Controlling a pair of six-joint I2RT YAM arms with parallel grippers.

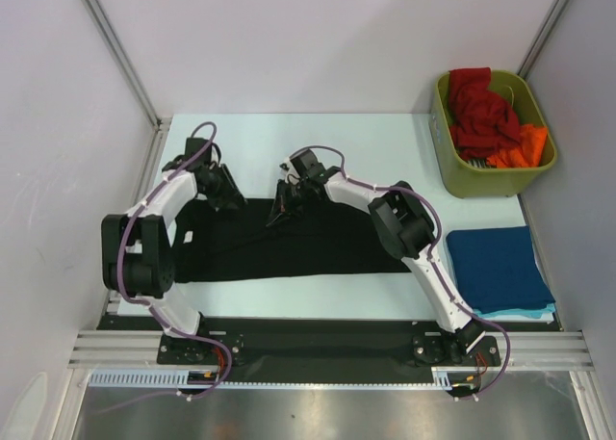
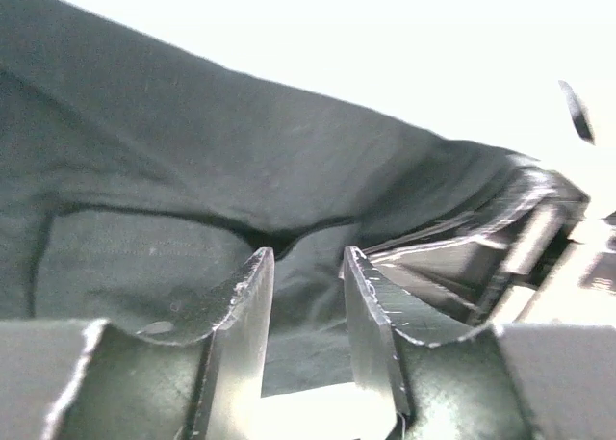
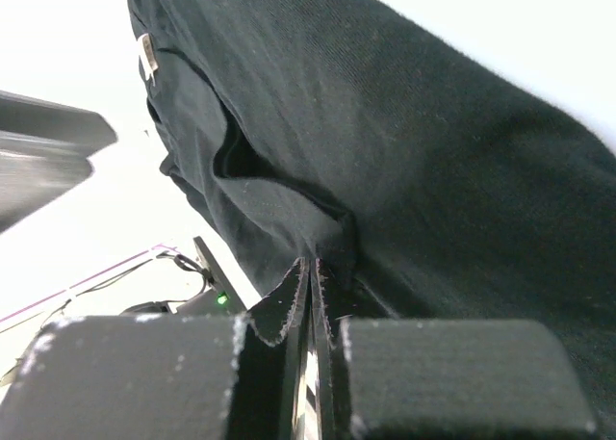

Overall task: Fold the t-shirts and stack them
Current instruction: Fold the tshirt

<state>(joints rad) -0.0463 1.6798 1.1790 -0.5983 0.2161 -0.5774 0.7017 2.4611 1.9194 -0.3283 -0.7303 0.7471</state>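
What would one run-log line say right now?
black t-shirt: laid out | right jaws: shut on a fold of it | left jaws: open over it | folded dark blue shirt: at right

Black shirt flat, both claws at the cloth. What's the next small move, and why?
Probably ease the left claw forward and close it on the cloth edge. The right claw is shut on a pinch of the black t-shirt, while the left one's jaws stand apart with cloth just beyond their tips, not gripped. Both likely need a hold before the cloth can be folded over evenly.
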